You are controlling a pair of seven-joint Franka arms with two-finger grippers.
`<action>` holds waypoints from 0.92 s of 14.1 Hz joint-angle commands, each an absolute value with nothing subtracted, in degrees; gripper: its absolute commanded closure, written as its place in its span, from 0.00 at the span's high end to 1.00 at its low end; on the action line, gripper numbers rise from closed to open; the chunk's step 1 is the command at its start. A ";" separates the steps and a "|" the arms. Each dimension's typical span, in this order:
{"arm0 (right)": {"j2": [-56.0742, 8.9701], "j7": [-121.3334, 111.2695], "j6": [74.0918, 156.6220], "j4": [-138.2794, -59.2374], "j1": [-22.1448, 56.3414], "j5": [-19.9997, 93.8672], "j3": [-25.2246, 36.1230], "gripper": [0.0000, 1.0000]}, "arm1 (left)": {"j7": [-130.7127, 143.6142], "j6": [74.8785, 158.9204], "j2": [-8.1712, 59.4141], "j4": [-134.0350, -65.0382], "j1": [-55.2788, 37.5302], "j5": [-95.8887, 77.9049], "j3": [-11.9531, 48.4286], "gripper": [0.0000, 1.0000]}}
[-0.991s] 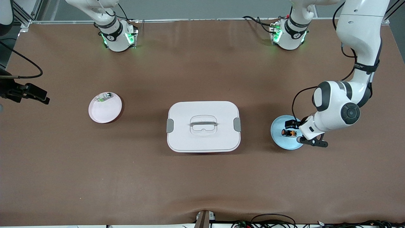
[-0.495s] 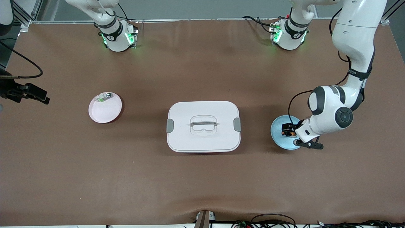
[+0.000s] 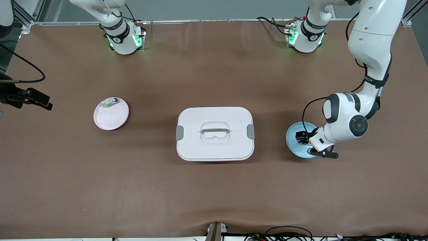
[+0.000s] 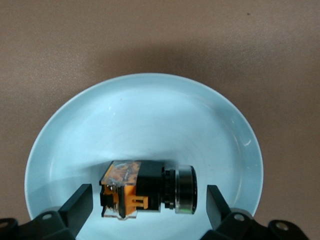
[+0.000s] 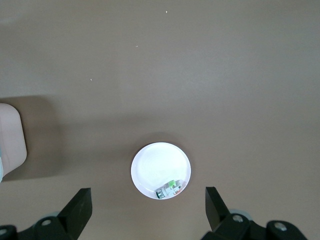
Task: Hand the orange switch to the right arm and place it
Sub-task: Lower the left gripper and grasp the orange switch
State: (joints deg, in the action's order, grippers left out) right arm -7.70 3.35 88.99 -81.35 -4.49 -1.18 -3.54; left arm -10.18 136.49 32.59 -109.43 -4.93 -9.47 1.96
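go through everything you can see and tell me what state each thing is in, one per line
Small black and orange switch: lying on its side in the blue plate, not gripped.
Light blue round plate: holds the switch.
Left gripper: open, straddling the switch.
Right gripper: open, up over the pink plate, waiting.
Pink round plate: holds a white-and-green part.
White lidded box: closed.

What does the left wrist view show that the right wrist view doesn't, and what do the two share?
Only the left wrist view shows the orange switch lying on its side in the blue plate, with the left gripper open and its fingers on either side of the switch, apart from it.

Only the right wrist view shows the pink plate holding a small white-and-green part, plus a corner of the white box; the right gripper hangs high over the table, open and waiting.

Both show the brown table and an open gripper holding nothing.
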 commanded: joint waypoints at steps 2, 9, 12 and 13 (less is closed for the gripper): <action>-6.59 4.13 89.12 -82.27 -4.66 -1.05 -3.69 1.00 | -10.72 137.90 33.57 -108.63 -5.19 -10.72 2.02 1.00; -6.59 7.12 89.21 -82.18 -4.57 -0.88 -3.78 1.00 | -9.93 138.87 34.10 -108.90 -5.19 -10.81 2.55 1.00; -6.68 7.21 89.30 -82.09 -4.57 -0.79 -3.78 1.00 | -10.02 138.87 34.10 -108.90 -5.10 -10.81 2.55 0.59; -6.59 7.21 89.30 -82.09 -4.57 -0.79 -3.78 1.00 | -10.11 138.87 34.10 -108.90 -5.01 -10.81 2.55 0.46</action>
